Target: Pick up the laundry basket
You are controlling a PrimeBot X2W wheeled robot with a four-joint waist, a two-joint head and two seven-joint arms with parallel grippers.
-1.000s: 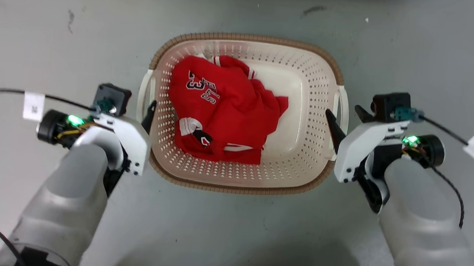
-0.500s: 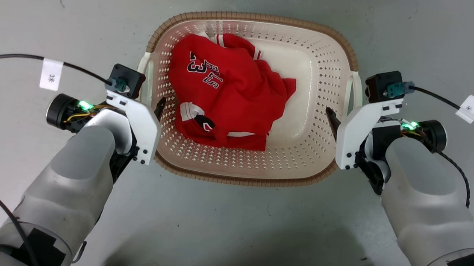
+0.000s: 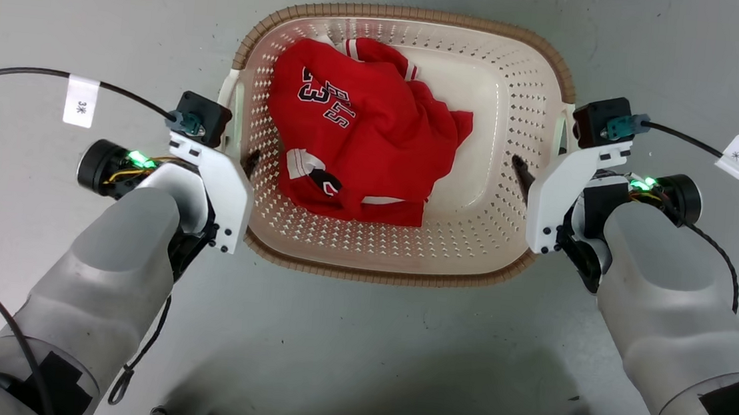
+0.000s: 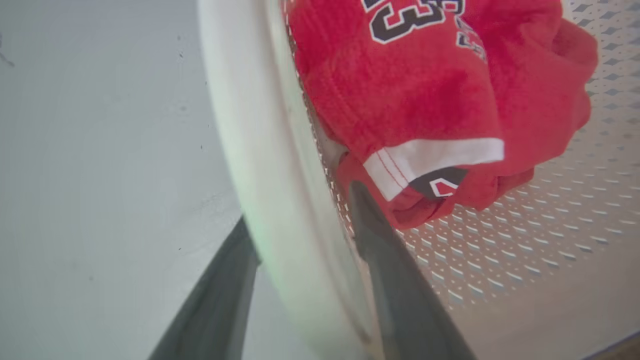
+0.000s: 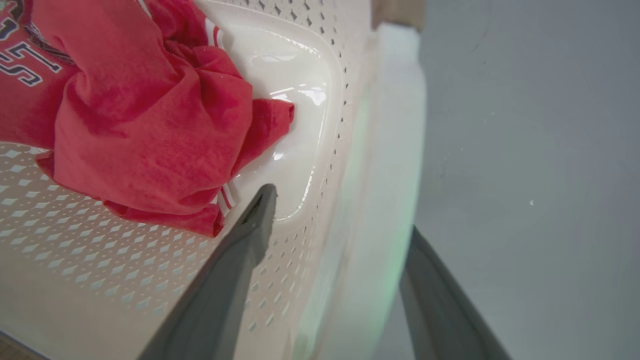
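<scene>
A: Status? Basket was lower in head view a second ago.

B: laundry basket (image 3: 385,262) now sits higher and larger there (whole frame shifted, so camera moved). Looks still on the floor between the arms, red jersey (image 3: 355,139) inside.

A: Grips?

B: left gripper (image 4: 300,250) and right gripper (image 5: 340,230) each straddle a side wall, one finger inside, one outside. Closing, I'd judge.

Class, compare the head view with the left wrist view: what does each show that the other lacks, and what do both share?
Head view alone: the whole laundry basket with its brown rim, the right tool, both pale forearms, tagged cables.

Left wrist view alone: the left tool close up, one finger outside and one inside the basket's white side handle.

Both: the red jersey with the number 23, perforated walls, grey floor.
</scene>
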